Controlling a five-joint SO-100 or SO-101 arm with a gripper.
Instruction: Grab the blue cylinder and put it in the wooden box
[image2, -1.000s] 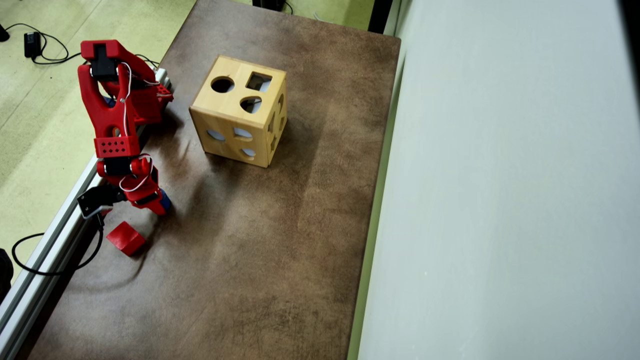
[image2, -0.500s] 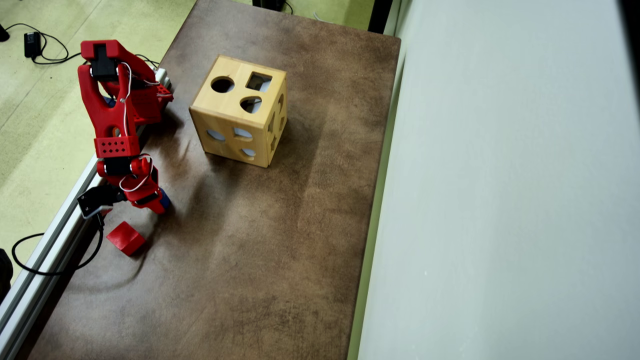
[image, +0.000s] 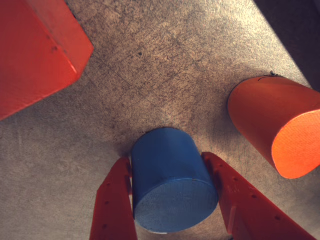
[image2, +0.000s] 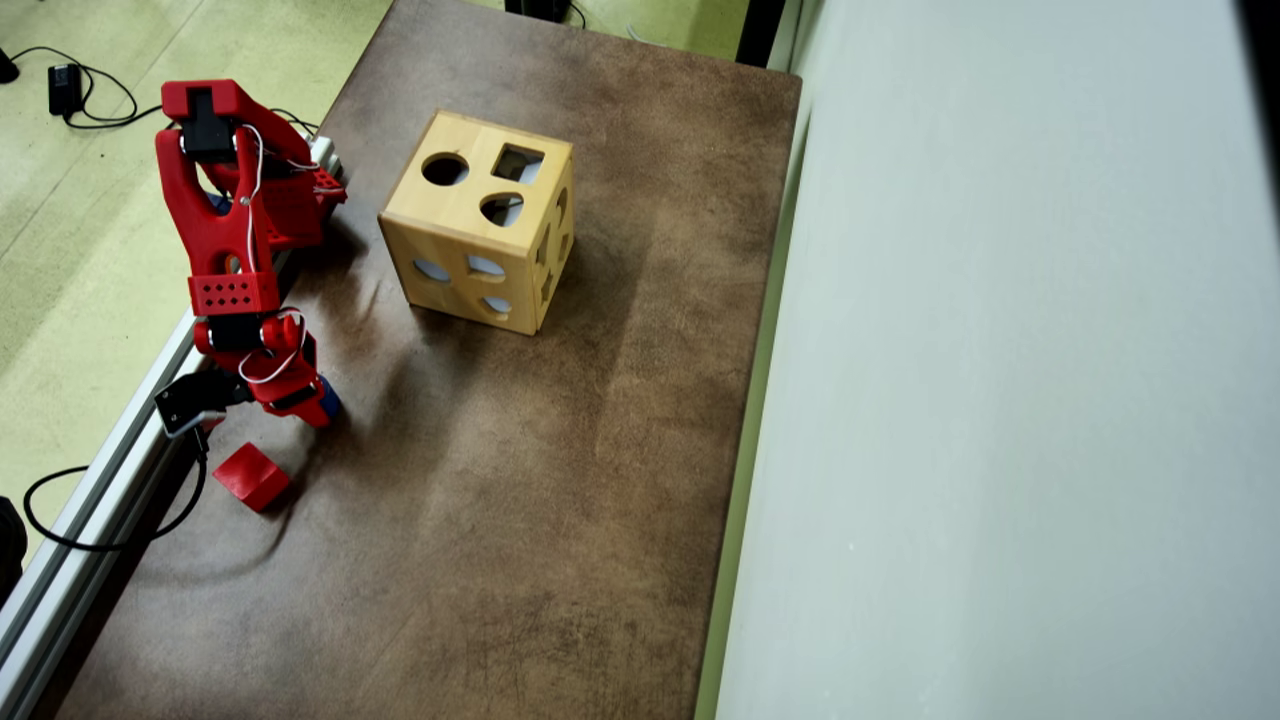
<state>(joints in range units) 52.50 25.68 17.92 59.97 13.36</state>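
In the wrist view the blue cylinder (image: 170, 180) stands on end on the brown table, its flat round face toward the camera. My gripper (image: 166, 157) is shut on it, with one red finger (image: 116, 205) pressed against its left side and the other against its right. In the overhead view the gripper (image2: 310, 408) points down near the table's left edge, and only a sliver of the blue cylinder (image2: 329, 400) shows beside it. The wooden box (image2: 480, 225), with round and square cutouts on top, sits farther up the table to the right.
A red cube (image2: 252, 477) (image: 35, 50) lies just below the gripper in the overhead view. An orange rounded block (image: 277, 125) lies on its side to the right of the cylinder in the wrist view. The table's left edge with a metal rail (image2: 90, 510) is close by.
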